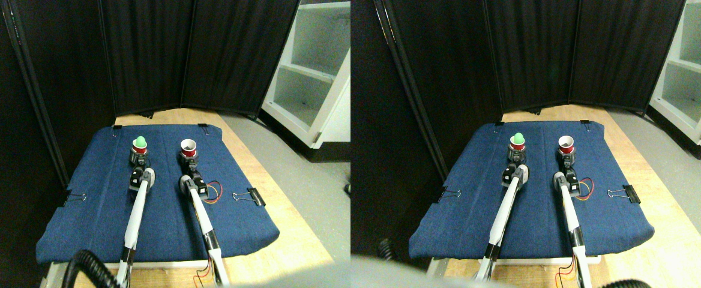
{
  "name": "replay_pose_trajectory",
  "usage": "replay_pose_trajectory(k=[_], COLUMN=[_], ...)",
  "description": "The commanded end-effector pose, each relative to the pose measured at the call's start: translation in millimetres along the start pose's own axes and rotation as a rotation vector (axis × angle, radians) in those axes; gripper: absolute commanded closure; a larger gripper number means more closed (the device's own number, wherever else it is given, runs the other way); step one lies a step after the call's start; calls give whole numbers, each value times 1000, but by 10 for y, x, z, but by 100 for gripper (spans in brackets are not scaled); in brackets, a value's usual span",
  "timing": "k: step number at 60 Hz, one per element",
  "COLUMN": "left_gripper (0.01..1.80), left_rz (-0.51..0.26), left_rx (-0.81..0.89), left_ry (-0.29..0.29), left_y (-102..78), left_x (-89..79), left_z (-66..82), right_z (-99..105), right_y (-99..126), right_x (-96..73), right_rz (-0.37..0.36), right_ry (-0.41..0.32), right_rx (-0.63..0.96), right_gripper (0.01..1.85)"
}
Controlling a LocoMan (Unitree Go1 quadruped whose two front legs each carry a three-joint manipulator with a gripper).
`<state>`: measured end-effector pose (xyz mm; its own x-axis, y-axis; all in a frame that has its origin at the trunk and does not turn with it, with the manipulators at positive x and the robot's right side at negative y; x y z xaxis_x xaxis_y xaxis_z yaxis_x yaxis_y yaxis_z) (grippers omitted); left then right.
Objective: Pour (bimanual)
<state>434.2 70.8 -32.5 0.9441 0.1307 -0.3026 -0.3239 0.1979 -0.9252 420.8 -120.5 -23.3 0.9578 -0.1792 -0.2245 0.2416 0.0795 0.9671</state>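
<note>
Two light, thin-walled red cups are sitting at twelve o'clock on the blue cloth [164, 222]: the left cup [140, 146] carrying a green ball [140, 141], the right cup [188, 147] empty. Both likely crush easily, so gripping low on the walls looks wisest. The left gripper [139, 159] and right gripper [189, 159] are sitting at the cups' bases; I cannot tell the jaws' state.

Pale slim limbs, dark grippers, red/yellow wires, maybe black hose.

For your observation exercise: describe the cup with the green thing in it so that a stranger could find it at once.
Start at the blue cloth covering the table. Near its far edge stand two small red cups side by side, each at the tip of a robot arm. The cup with the green ball is on the left; its neighbour, the empty cup, shows a white inside.
</note>
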Motion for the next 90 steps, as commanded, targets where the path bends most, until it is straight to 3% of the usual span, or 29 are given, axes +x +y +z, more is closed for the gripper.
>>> replay_pose_trajectory(k=[1,5,26,28,30,36,40,62,76,90], left_gripper=[148,148,148,129,124,67,58,53,49,55], left_rz=[8,14,44,48,49,46,40,29,8,-33], left_rx=[-7,-12,14,19,22,49,55,56,45,24], left_ry=[-7,-13,-50,-36,-30,-6,-3,-9,-16,32], left_y=[53,75,130,135,134,114,119,70,50,-61], left_x=[12,2,-53,-72,-79,-131,-119,-130,-151,-296], left_z=[-13,-15,-19,-17,-18,-19,-9,-31,-38,6], right_z=[-24,-19,-38,-39,-39,-23,-15,11,4,24], right_y=[-12,-20,-46,-42,-41,-26,-22,-17,9,166], right_x=[11,19,-20,-31,-34,-48,-44,-56,-98,-223], right_rz=[-2,0,-49,-69,-74,-98,-94,-103,-84,-35], right_ry=[-3,-1,-12,7,9,46,55,59,67,83], right_rx=[16,-28,39,113,120,148,139,168,174,167], right_gripper=[153,153,153,153,153,108,94,60,57,52])
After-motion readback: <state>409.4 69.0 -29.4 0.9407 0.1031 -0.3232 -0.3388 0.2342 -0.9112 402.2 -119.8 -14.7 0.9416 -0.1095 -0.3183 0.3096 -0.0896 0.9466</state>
